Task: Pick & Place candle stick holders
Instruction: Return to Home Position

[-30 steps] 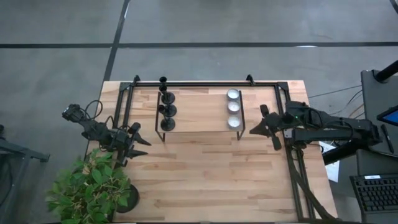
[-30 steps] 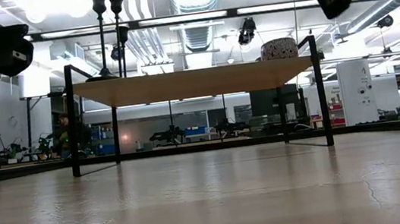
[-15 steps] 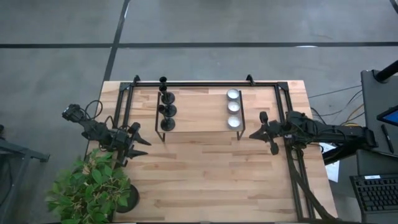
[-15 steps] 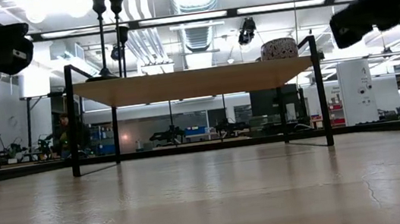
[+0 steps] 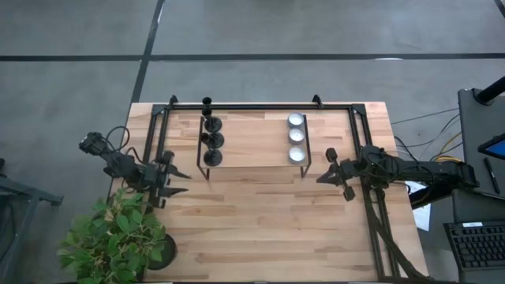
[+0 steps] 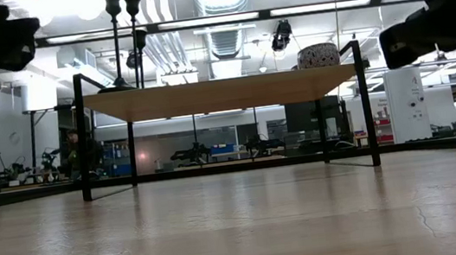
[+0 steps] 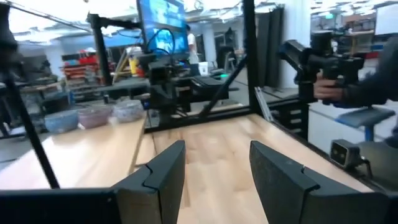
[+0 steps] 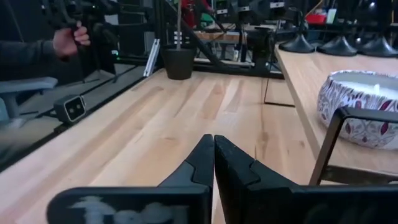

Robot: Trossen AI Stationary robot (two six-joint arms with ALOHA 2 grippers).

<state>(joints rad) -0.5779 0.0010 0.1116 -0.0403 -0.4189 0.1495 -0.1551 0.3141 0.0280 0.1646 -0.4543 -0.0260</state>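
Three black candle stick holders [image 5: 212,140] stand in a row on the left end of a small raised wooden shelf [image 5: 252,146]. Three whitish-silver cups [image 5: 297,136] stand in a row on its right end. My left gripper [image 5: 177,175] is open and empty above the table, left of the shelf; its wrist view [image 7: 214,152] looks across the table at the cups [image 7: 93,115]. My right gripper [image 5: 319,175] is shut and empty, right of the shelf near its front corner. Its wrist view [image 8: 213,140] shows the nearest cup [image 8: 367,106] and the black holders' bases [image 8: 339,45].
A leafy plant [image 5: 118,237] in a black pot [image 8: 178,62] stands at the table's near left corner. Black metal frame rails [image 5: 371,221] run along the table's sides and far edge. A person's hand [image 8: 68,37] with a hand-held device shows beyond the table. Bare wood [image 5: 260,221] lies before the shelf.
My right gripper has come down and moved a little toward the table's left and near edge, next to the shelf's front right corner. My left gripper has shifted only slightly. The holders and cups have stayed in place.
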